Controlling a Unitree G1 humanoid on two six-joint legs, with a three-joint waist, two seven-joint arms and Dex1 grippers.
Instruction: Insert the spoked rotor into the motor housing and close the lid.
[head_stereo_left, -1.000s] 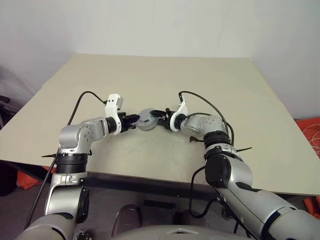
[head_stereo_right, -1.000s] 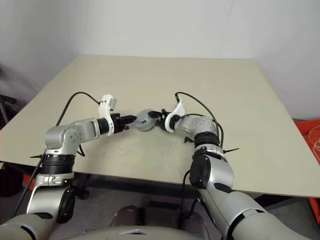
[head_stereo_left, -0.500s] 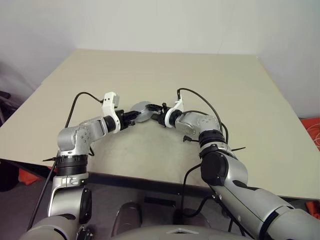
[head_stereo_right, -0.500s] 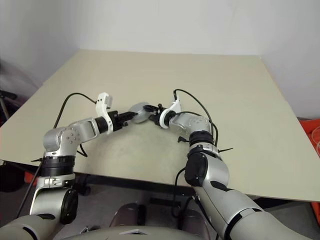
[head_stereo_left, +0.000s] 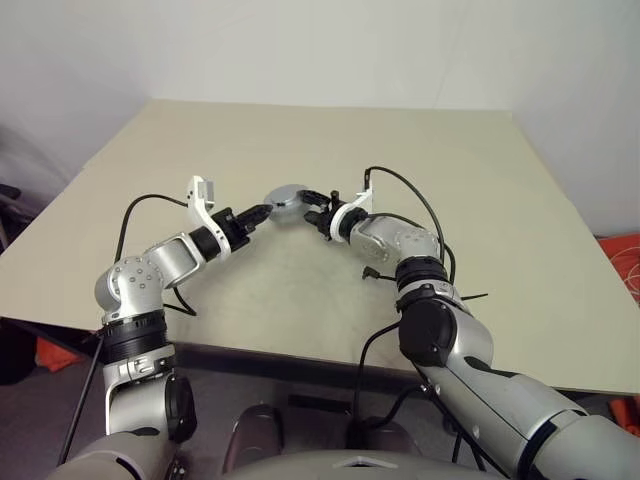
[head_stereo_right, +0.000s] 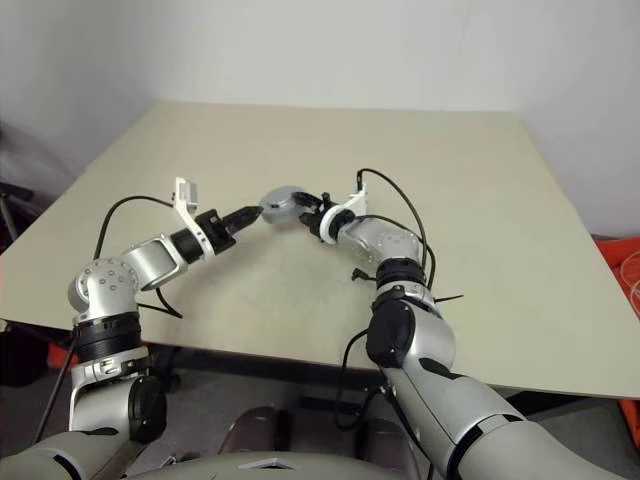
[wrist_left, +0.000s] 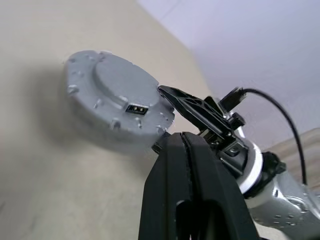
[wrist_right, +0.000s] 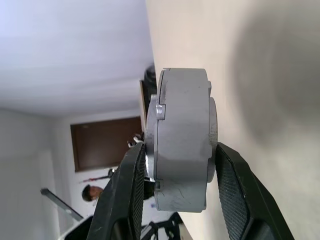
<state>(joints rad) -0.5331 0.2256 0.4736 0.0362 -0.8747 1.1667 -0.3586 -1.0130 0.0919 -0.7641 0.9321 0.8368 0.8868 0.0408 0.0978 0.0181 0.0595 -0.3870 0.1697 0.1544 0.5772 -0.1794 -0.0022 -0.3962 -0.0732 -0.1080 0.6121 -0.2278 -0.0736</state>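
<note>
Right wrist view: my right pincer (wrist_right: 177, 200) clamps the housing (wrist_right: 181, 145) across its thickness, one finger on each flat face. It looks like a closed grey puck with a stepped rim; I see no windings or rotor, so I judge the lid is already on or the open side faces away, and I cannot tell which.

Head view: housing (head_stereo_left: 287, 197) held above the counter (head_stereo_left: 500, 200), mid-scene, between both arms. Left pincer (head_stereo_left: 256, 213) is shut, empty, its tip at the housing's left edge; touching or just beside, I cannot tell. Left wrist view gives a flat face with small screws and a connector slot.

Step in hand, my guess: seating or checking the closure with the unit held aloft.

Next move calls for a steady right grip while the left tip presses squarely, not sideways, or the puck may twist out.
</note>
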